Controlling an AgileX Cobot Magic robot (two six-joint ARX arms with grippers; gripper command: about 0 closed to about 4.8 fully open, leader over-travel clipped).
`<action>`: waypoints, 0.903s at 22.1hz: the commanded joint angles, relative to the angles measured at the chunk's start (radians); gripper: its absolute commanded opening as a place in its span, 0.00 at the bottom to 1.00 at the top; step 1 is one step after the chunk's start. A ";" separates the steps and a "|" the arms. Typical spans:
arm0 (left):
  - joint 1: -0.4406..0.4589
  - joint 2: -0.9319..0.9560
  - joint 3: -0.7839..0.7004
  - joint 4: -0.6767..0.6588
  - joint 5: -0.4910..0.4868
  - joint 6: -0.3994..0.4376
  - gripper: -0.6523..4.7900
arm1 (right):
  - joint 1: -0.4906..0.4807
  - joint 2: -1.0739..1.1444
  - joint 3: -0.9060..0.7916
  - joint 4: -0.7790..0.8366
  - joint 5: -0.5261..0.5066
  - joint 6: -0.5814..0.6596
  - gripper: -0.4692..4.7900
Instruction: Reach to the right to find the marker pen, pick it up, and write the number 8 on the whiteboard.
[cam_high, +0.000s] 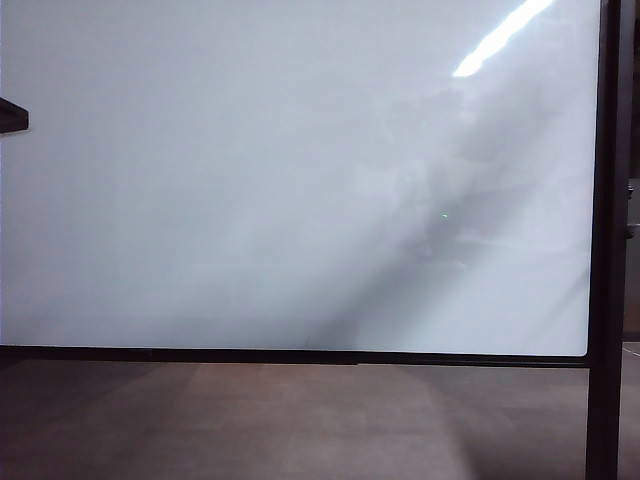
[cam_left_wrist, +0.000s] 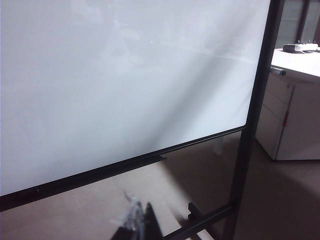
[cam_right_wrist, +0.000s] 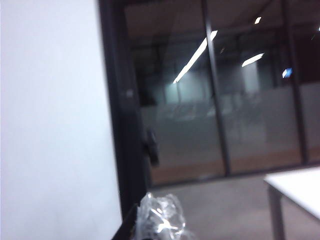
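The whiteboard (cam_high: 280, 180) fills the exterior view, glossy white in a thin black frame, with nothing drawn on the part I see. The marker pen and the number 8 are out of view. Neither gripper shows in the exterior view. In the left wrist view my left gripper (cam_left_wrist: 141, 217) hangs low in front of the whiteboard (cam_left_wrist: 125, 75), over the floor, its dark fingers together with pale wrap on one and nothing held. In the right wrist view my right gripper (cam_right_wrist: 146, 222) is at the right side of the whiteboard (cam_right_wrist: 50, 115), shut, with crinkled clear plastic over its fingers (cam_right_wrist: 161, 217).
The board's black stand post (cam_high: 603, 250) rises at the right, and its foot bar (cam_left_wrist: 210, 217) lies on the brown floor (cam_high: 300, 420). A white cabinet (cam_left_wrist: 295, 110) and a white table (cam_right_wrist: 297, 187) stand right of the board, with glass walls (cam_right_wrist: 225, 100) behind. A dark bar (cam_high: 12, 115) pokes in at left.
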 joint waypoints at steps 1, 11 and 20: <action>0.000 0.001 0.001 0.008 -0.002 0.000 0.11 | -0.045 0.219 0.030 0.122 -0.206 0.041 0.32; 0.000 0.001 0.000 0.002 -0.003 0.000 0.11 | -0.016 0.846 0.154 0.410 -0.219 0.040 0.77; 0.000 0.001 0.000 0.002 -0.003 0.000 0.11 | 0.034 0.967 0.360 0.301 -0.211 -0.042 0.77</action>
